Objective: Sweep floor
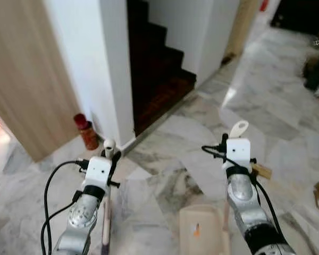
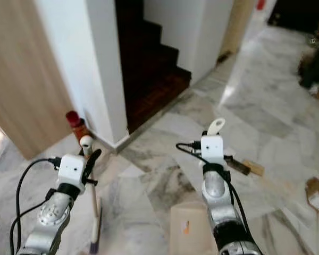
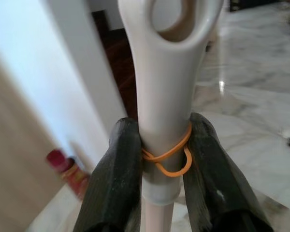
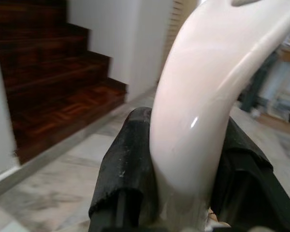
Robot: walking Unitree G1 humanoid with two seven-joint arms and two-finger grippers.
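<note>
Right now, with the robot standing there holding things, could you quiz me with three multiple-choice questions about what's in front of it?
1. Where is the red can?
A. on the stairs
B. on the floor by the white wall corner
C. in a gripper

2. What colour is the band round the broom handle?
A. orange
B. blue
C. green

3. What is the right gripper doing?
A. hanging open
B. clamped on the dustpan handle
C. holding a cloth

Answers: 1 B, it stands beside the wall base. 2 A, an orange rubber band shows between the left gripper fingers. 3 B, both fingers press the handle.
</note>
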